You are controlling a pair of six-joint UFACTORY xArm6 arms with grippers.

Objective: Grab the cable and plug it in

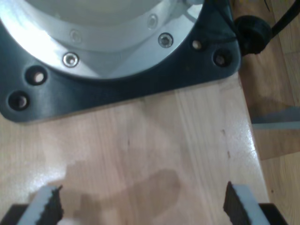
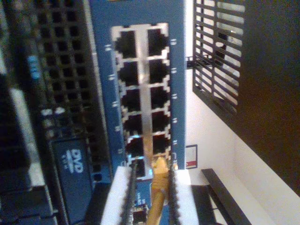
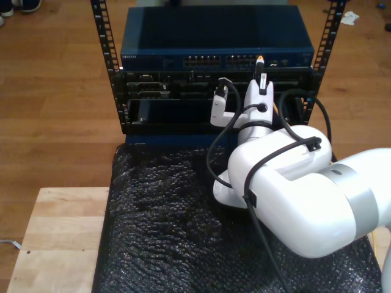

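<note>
The yellow-orange cable runs between the fingers of my second gripper, which is shut on it. Its plug points at the end port of the port block on the blue switch; I cannot tell whether the tip is inside. In the exterior view my second gripper stands up against the switch front, with the cable's yellow tip at the ports. My first gripper is open over bare wood, nothing between its fingers.
The switch sits at the top of a black rack with other units below. A black bubble mat covers the table in front. Wooden tabletop shows at the exterior view's left. An arm's base plate lies ahead of my first gripper.
</note>
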